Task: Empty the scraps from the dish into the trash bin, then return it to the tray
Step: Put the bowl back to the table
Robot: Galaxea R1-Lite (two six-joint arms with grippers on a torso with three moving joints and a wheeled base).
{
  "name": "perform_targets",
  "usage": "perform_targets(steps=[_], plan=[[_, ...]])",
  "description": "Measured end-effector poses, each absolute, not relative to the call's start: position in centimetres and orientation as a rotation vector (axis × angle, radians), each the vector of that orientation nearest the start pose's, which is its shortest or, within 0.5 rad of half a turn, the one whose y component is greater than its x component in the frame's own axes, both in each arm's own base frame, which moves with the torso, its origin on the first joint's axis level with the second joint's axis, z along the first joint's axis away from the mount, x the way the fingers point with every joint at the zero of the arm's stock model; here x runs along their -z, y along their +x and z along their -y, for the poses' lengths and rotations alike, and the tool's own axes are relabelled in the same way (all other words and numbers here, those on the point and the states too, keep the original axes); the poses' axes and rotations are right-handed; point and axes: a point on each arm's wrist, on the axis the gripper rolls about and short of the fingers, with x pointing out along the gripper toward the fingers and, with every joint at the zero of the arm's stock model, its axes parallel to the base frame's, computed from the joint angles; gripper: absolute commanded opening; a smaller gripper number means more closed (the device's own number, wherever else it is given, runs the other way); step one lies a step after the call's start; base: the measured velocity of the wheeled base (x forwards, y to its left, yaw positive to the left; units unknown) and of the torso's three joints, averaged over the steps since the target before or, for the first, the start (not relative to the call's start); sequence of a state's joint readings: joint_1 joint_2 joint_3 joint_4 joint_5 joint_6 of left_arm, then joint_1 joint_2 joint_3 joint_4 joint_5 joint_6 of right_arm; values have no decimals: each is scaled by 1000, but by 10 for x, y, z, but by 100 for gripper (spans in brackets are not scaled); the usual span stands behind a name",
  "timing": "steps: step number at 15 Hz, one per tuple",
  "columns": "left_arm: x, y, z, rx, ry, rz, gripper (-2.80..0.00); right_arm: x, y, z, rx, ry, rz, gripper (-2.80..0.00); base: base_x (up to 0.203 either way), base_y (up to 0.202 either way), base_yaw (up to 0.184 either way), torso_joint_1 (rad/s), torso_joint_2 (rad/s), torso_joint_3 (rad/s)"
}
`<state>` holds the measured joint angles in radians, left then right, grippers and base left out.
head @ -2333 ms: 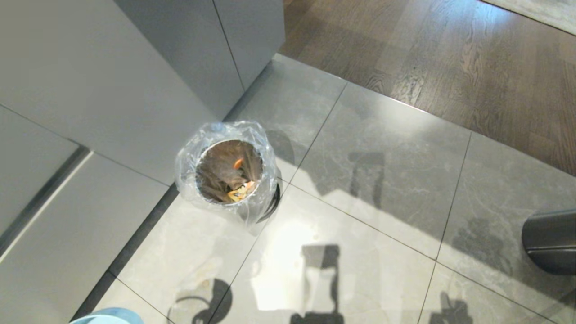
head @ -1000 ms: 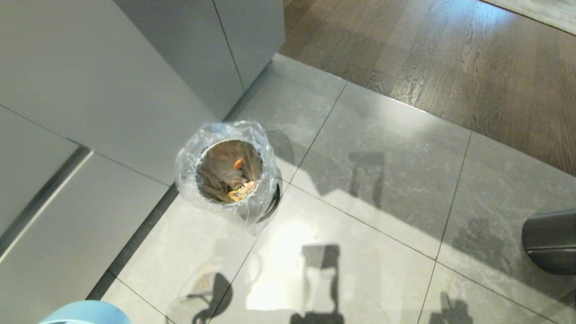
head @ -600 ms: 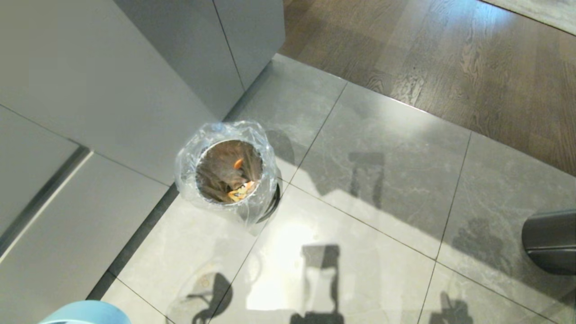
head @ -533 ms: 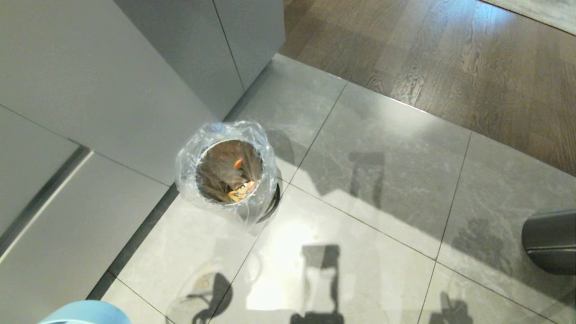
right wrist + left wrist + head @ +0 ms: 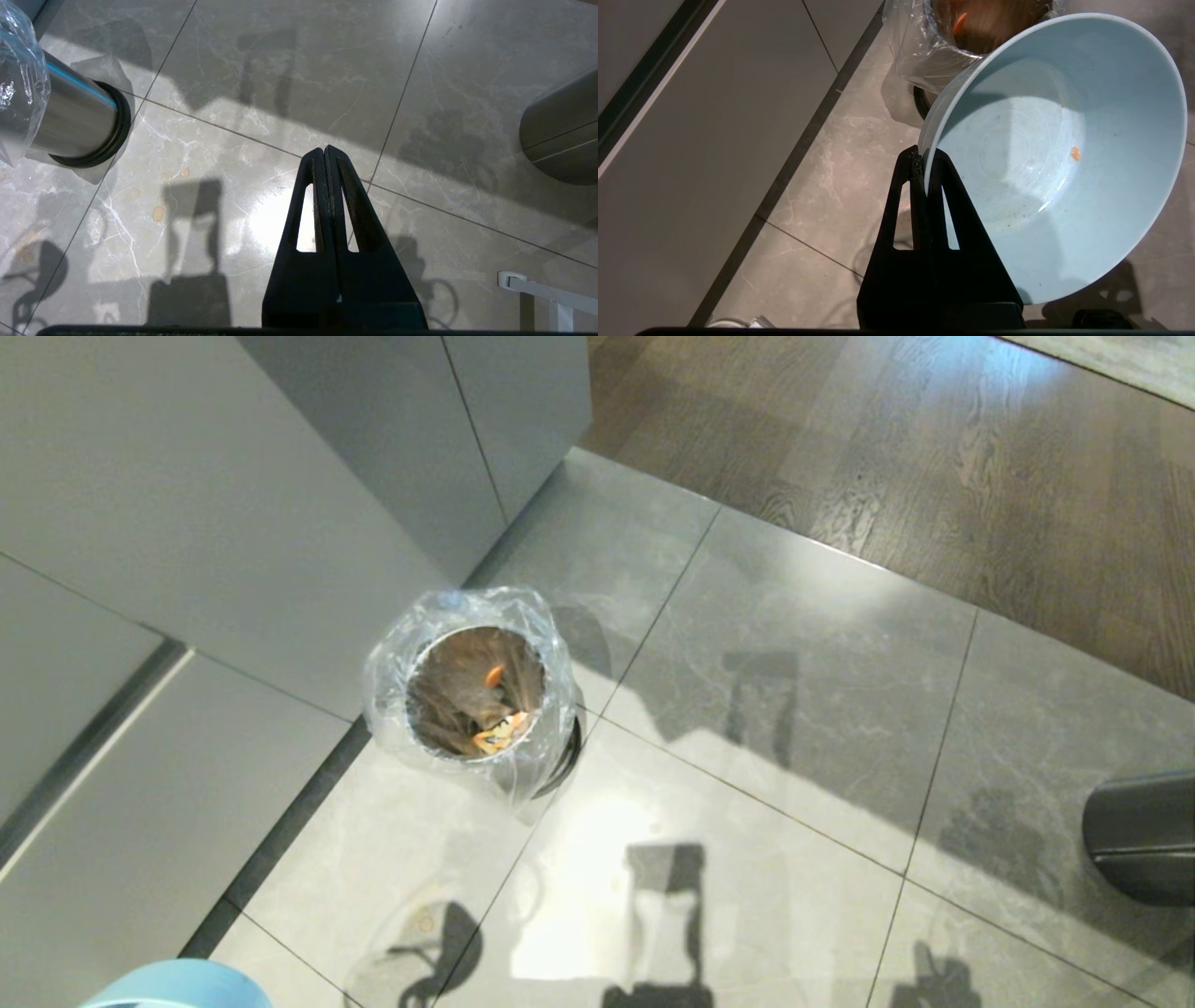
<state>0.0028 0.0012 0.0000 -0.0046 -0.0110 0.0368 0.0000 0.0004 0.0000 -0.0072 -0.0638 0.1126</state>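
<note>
Dish moved slightly, pinched by left end effector.

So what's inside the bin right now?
The bin holds orange and yellowish scraps low in its liner, plus one orange slice higher up. Anything beneath them is hidden by the crinkled bag.

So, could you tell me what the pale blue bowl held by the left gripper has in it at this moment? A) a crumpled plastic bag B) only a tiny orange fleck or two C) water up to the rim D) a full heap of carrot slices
B: in the left wrist view the left gripper pinches the rim of the dish, whose inside is bare but for small orange bits.
</note>
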Motion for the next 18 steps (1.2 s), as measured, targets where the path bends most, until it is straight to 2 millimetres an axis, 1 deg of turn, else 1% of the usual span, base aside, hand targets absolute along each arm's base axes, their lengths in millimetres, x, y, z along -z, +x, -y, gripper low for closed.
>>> perform_targets(steps=[18], plan=[[-76,-23,0,8,36,4,-280,-76,-23,1,63,113,10,-280,0,0,0,0,0,0]])
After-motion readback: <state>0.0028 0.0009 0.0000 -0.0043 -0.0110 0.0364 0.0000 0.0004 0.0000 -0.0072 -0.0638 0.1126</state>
